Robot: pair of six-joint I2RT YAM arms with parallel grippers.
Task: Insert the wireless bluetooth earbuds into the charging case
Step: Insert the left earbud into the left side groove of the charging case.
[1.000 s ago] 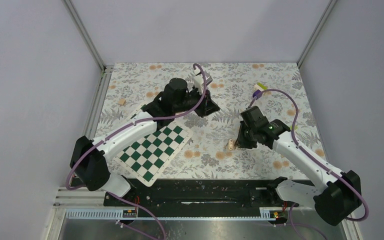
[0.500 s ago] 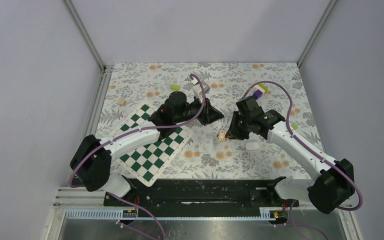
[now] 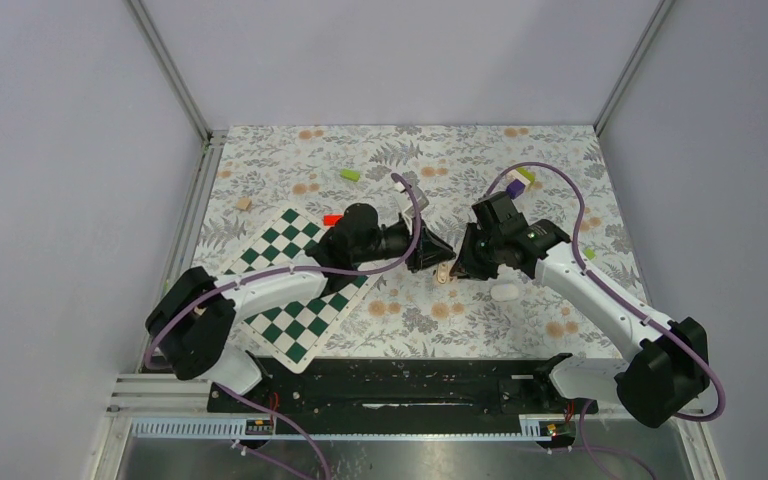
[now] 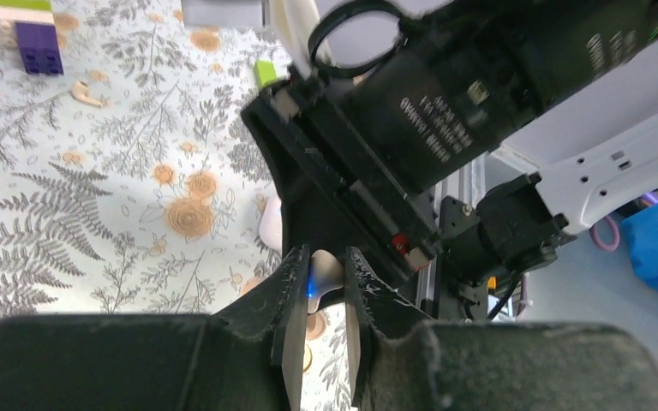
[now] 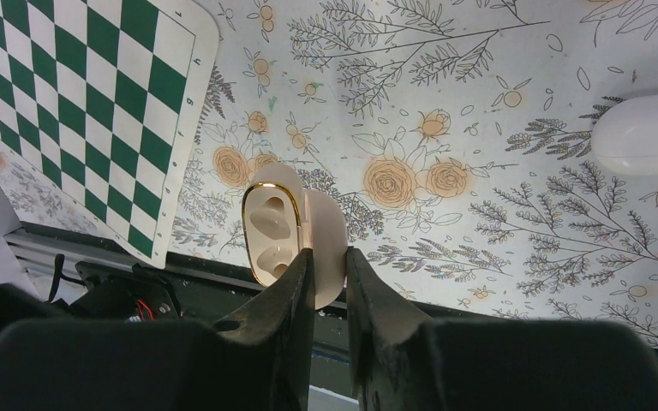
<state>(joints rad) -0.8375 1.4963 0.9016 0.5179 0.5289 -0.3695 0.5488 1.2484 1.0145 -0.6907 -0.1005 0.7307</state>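
While the left gripper [image 4: 326, 261] pinches what looks like a pale earbud [image 4: 326, 274] between its nearly closed jaws, the charging case [image 5: 274, 227] sits just beyond those tips, clamped in the right gripper [image 5: 328, 255]. Its open sockets seem to face up, so the earbud should travel down into them.

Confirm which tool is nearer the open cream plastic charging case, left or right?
Right. The right tool is shut on the open cream plastic charging case; the left tool hangs just beside it, pinching a small white earbud.
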